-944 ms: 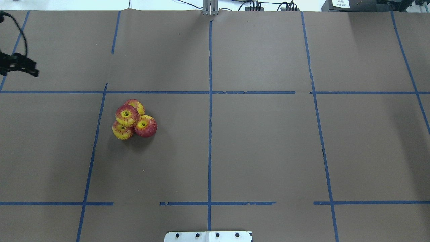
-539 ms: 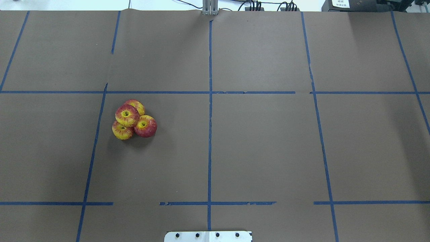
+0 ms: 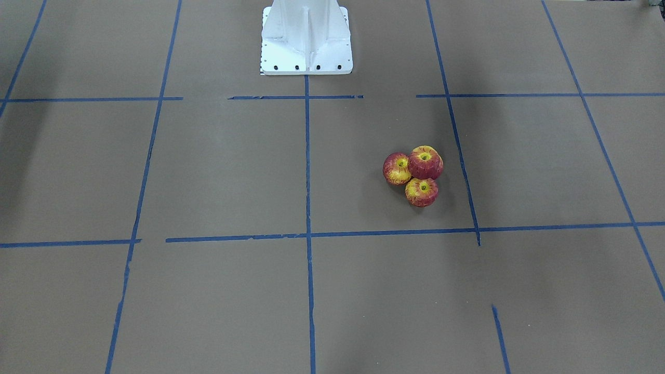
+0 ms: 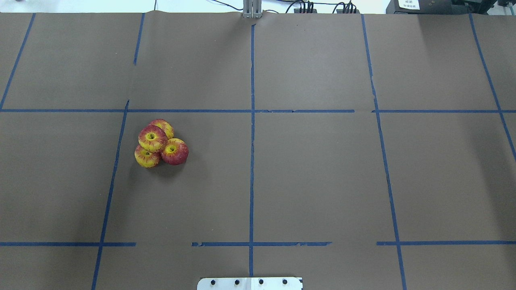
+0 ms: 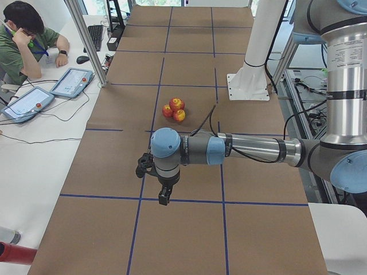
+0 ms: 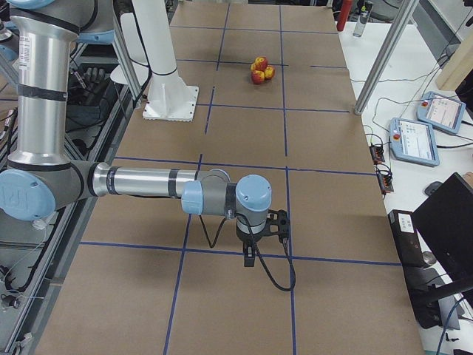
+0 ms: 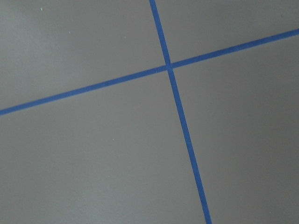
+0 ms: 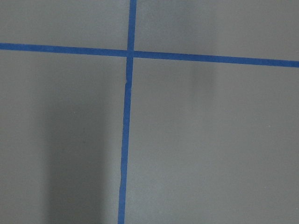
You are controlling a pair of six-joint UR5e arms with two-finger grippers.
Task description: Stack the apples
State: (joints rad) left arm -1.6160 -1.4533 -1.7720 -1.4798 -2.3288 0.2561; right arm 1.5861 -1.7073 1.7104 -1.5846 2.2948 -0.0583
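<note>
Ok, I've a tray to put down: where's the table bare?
The squares just to the robot's right of the centre tape line are bare, as is the strip between that line and the apples. Only the apples' pile is crowded.

We note the apples (image 4: 160, 143) red with yellow streaks, yellow at the stem dimples. We log the table cover (image 4: 322, 181) as plain brown, gridded by blue tape lines (image 4: 251, 161); the base plate (image 3: 306, 52) white; the arms (image 5: 252, 150) silver with light-blue joint caps.
</note>
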